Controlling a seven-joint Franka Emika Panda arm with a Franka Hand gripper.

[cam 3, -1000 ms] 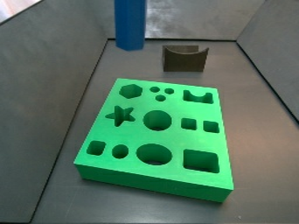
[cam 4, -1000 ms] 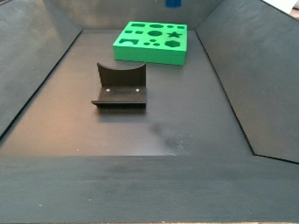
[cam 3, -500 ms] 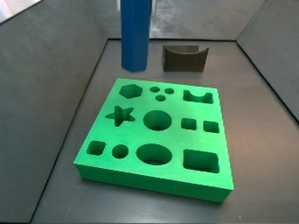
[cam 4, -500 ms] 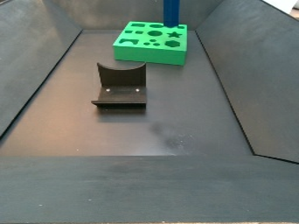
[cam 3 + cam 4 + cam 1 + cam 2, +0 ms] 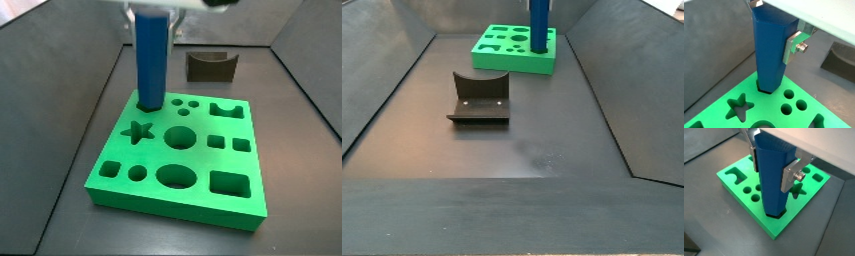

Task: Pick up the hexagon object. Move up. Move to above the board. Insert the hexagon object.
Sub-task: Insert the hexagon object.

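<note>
The hexagon object (image 5: 150, 60) is a tall blue rod standing upright over the far left corner of the green board (image 5: 160, 208). My gripper (image 5: 154, 8) is shut on its upper part, at the top edge of that side view. In both wrist views the silver fingers (image 5: 789, 175) press on opposite faces of the rod (image 5: 774, 188). Its lower end (image 5: 767, 87) hovers just over the hexagonal hole of the board (image 5: 774, 104), beside the star cut-out. The gripper (image 5: 774, 30) (image 5: 772, 165) hangs directly above that hole. The rod (image 5: 539, 25), board and dark fixture show in a side view.
The dark fixture (image 5: 210, 66) stands on the floor behind the board, and shows alone in mid-floor (image 5: 478, 97). Sloping dark walls (image 5: 382, 90) close in the floor on all sides. Other cut-outs, circles and squares, lie across the board (image 5: 751, 208).
The gripper has carried the blue rod toward the board and down. Its lower end went from hanging above the floor behind the board to hovering just over the hexagonal hole.
</note>
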